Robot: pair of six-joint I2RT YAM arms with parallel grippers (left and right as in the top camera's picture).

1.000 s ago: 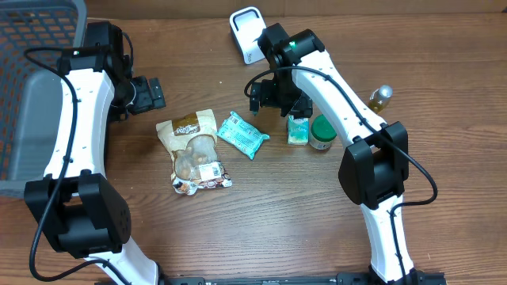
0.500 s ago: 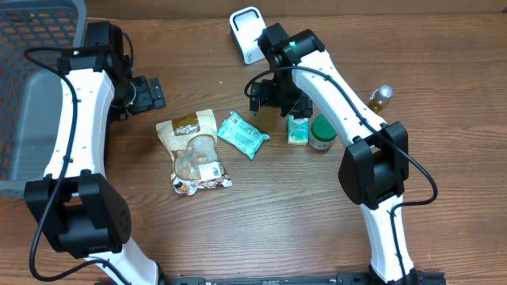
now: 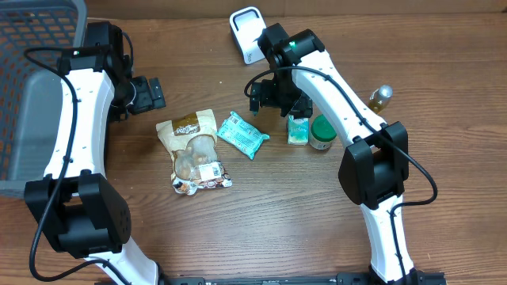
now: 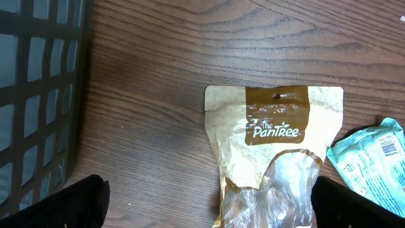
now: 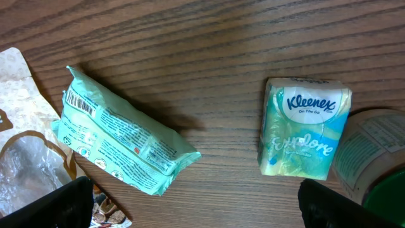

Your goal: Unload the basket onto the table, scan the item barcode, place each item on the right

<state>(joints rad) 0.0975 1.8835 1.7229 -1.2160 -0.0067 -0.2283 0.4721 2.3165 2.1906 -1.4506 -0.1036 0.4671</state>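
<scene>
Nearest the arms' bases, on the brown wood-grain table (image 3: 277, 214), a tan-and-brown paper snack pouch (image 3: 192, 149) with a clear window lies flat, its printed header toward the far side. Just beside it on the right, a teal plastic-wrapped packet (image 5: 120, 136) lies on a slant with a barcode face up at one end. Farther right are a small teal-and-white Kleenex tissue pack (image 5: 304, 130) and, just beside that, a round jar (image 3: 322, 133) with a green lid.

A little beyond these, the right gripper (image 3: 271, 95) hangs above the wood between the packet and the tissue pack, its dark fingers spread wide and holding nothing. The left gripper (image 3: 148, 93) hovers over bare wood just past the pouch's header, its jaws also wide apart and empty.

Off to the right stands a small gold bottle (image 3: 380, 96) with a silver-grey cap. At the far edge sits a white rounded scanner (image 3: 247, 33), well apart from the packet. A dark mesh basket (image 3: 32, 47) fills the far left corner.
</scene>
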